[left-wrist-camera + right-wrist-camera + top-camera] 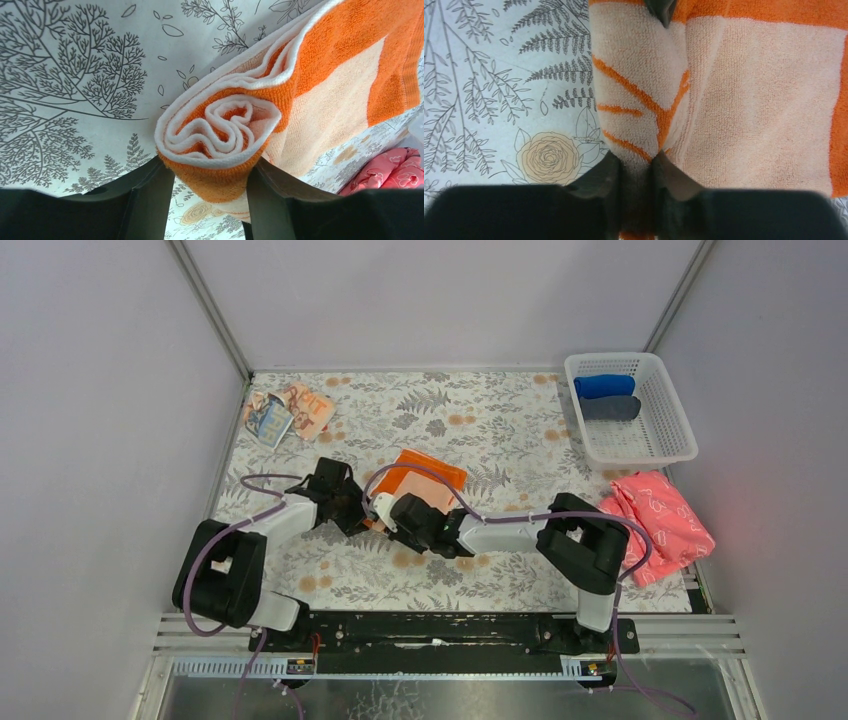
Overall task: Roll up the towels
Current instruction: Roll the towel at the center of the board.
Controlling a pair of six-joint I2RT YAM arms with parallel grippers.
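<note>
Inside left gripper (206, 172), rolled orange towel (320, 100) end

Close in on the orange-bordered towel (320, 55): thick looped terry cloth, fuzzy and matt. The tablecloth (75, 75) looks smooth, flat and printed. The left gripper (207, 161) shows matt black plastic fingers (150, 200). And the basket (672, 410) is white plastic lattice.

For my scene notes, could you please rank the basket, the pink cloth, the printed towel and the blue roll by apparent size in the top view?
Largest to smallest:
1. basket
2. pink cloth, close behind
3. printed towel
4. blue roll
</note>
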